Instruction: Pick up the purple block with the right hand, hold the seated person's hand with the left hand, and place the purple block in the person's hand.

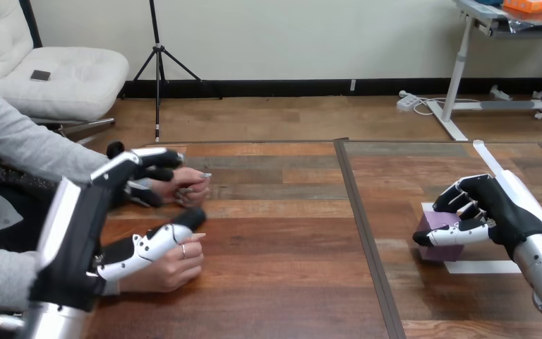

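Observation:
A purple block [434, 248] sits by white strips [481, 267] at the table's right. My right hand [497, 208] is shut on it, fingers curled over its top and thumb across its front face. At the left, my left hand [77, 236] is open. Its fingers [145, 161] reach over the wrist of the person's far hand [187, 185], and its thumb [148, 247] hovers above the person's near hand [166, 268]. Both of the person's hands rest on the table. I cannot see any finger curled round either one.
A dark seam [361, 233] runs front to back between the two wooden table halves. A white strip [488, 159] lies on the far right part of the table, behind my right hand. The person's grey sleeves [35, 141] come in from the left edge.

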{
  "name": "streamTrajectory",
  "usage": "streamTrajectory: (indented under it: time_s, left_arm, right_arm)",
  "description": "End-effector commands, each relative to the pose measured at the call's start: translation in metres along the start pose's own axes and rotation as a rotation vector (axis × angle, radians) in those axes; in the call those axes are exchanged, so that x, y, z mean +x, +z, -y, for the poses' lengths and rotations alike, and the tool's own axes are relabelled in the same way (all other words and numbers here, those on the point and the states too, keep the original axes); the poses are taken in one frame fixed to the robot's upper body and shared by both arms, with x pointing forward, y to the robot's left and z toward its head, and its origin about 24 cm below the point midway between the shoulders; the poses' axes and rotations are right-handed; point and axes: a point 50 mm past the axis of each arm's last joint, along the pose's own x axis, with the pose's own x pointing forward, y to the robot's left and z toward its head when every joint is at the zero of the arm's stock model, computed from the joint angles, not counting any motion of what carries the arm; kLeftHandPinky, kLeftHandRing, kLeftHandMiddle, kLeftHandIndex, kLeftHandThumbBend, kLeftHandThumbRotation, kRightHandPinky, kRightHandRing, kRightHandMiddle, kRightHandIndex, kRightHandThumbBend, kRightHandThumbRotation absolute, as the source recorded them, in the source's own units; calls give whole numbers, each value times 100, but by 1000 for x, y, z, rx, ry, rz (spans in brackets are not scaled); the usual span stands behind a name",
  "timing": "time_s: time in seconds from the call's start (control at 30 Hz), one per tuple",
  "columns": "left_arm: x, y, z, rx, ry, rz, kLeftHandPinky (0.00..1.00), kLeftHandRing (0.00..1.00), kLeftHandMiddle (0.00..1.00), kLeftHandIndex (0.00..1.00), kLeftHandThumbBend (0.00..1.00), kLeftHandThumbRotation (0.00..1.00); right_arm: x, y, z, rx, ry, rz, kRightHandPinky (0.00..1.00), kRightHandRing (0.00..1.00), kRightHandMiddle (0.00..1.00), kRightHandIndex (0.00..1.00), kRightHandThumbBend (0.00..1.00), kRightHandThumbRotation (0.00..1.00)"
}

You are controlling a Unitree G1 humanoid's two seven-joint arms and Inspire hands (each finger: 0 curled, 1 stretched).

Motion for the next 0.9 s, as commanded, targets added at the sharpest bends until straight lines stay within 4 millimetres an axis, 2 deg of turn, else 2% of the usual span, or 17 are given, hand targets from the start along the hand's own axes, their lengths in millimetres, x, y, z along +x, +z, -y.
streamTrajectory:
  time_s: [0.0, 0.5, 0.87]
  left_arm:
    - [11, 26, -19, 166, 8, 89, 53, 71, 75, 72, 99, 51]
    - [14, 37, -42, 395, -159, -19, 58, 80, 85, 83, 100, 49]
    - [17, 29, -48, 474, -289, -80, 63, 82, 87, 86, 100, 44]
  right_arm:
    - [10, 28, 25, 1, -89, 134, 38, 42, 45, 45, 81, 0]
    - [12, 35, 25, 19, -82, 168, 38, 41, 44, 45, 81, 0]
    - [12, 37, 25, 21, -84, 189, 36, 39, 43, 44, 81, 0]
